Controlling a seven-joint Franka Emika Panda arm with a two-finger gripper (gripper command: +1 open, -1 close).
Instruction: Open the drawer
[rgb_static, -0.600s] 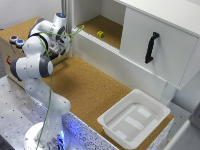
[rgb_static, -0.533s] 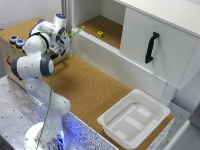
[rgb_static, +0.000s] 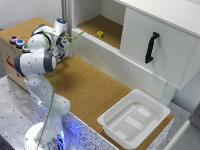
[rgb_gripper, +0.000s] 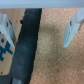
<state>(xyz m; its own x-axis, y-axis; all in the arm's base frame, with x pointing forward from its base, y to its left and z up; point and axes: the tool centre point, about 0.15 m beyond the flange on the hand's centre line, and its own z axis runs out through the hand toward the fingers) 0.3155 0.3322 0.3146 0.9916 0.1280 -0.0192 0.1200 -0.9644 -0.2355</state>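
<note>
Seemingly nothing of the task has been done yet: the cabinet's sliding door, a flat white panel with a black curved handle (rgb_static: 151, 47) mounted upright on it, is seen at the upper right of the exterior view, sitting flush with the white cabinet (rgb_static: 135, 10), and no gap can be made out along its edges. The handle is untouched, and reaching, gripping and pulling are all judged to remain. Beside the panel, an open compartment lined with cork holds a small yellow cube (rgb_static: 100, 34). The work surface (rgb_static: 95, 90) below is covered in the same speckled, grainy cork. A shallow white plastic tray (rgb_static: 134, 118), smooth and rounded at its corners, lies at the lower right. The gripper (rgb_static: 63, 44) is held well apart from the sliding door, at the upper left of the frame; in the wrist view its pale finger (rgb_gripper: 72, 26) is seen over bare cork, with the fingers spread apart and a black bar seen between them.
</note>
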